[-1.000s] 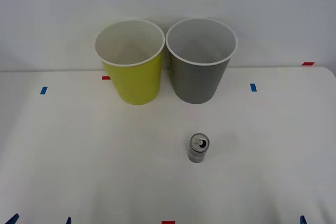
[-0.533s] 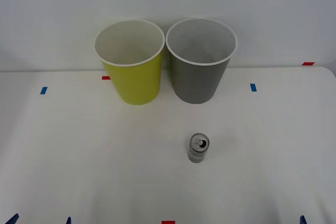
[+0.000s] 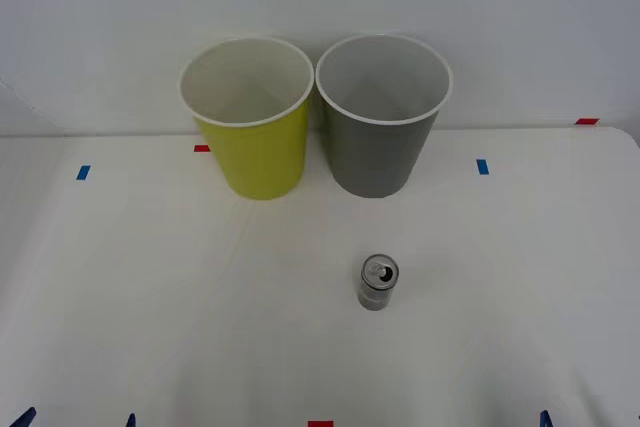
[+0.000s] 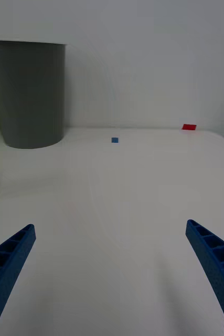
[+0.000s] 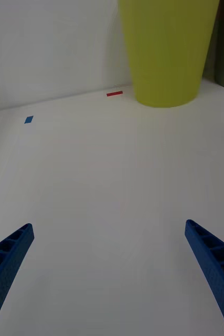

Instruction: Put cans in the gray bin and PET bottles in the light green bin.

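Note:
A small silvery can (image 3: 378,282) stands upright on the white table (image 3: 150,277), in front of the gray bin (image 3: 380,137). To that bin's left, almost touching it, stands the light green bin (image 3: 250,132). Both bins are upright against the back wall. PET bottles are out of view. My left gripper (image 5: 109,226) is open over bare table near the front left edge, facing the light green bin (image 5: 167,52). Near the front right edge my right gripper (image 4: 109,224) is open too, with the gray bin (image 4: 30,94) far ahead. Nothing is between either pair of fingers.
Small blue tape marks (image 3: 83,172) (image 3: 482,166) and red ones (image 3: 202,148) (image 3: 586,121) (image 3: 320,424) lie on the table. A white wall rises right behind the bins. The table's right edge curves off at the far right.
The right gripper's fingertip at the bottom edge of the front view has shifted a little to the left. The can, the bins and the left gripper have not moved.

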`<action>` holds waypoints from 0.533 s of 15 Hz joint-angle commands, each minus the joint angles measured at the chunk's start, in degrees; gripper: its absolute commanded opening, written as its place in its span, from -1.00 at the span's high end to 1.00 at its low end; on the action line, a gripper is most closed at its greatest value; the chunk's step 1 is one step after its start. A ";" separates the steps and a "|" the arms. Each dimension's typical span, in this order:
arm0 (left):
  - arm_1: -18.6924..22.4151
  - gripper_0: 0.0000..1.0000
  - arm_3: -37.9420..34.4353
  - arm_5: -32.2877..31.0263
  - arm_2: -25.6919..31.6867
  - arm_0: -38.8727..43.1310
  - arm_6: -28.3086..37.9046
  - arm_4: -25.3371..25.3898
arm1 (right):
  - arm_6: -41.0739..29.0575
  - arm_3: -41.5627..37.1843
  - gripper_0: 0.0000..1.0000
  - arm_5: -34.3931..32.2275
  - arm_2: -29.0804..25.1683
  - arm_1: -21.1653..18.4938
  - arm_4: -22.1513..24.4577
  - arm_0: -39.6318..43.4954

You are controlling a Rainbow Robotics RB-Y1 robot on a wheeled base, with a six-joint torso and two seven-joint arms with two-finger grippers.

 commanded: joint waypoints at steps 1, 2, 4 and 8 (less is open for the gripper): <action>0.00 -1.00 0.00 0.00 0.00 0.00 0.00 0.00 | 3.05 0.01 -1.00 -0.10 5.03 -3.43 -1.13 -4.64; 0.00 -1.00 0.00 0.00 0.00 0.00 0.00 0.00 | 3.05 0.01 -1.00 1.39 6.97 -4.84 -1.48 -7.10; 0.00 -1.00 0.00 0.00 0.00 0.00 0.00 0.00 | 3.14 0.01 -1.00 4.12 10.04 -6.94 -1.92 -11.23; 0.00 -1.00 0.00 0.00 0.00 0.00 0.00 0.00 | 3.23 4.05 -1.00 4.21 13.73 -8.61 -3.59 -19.32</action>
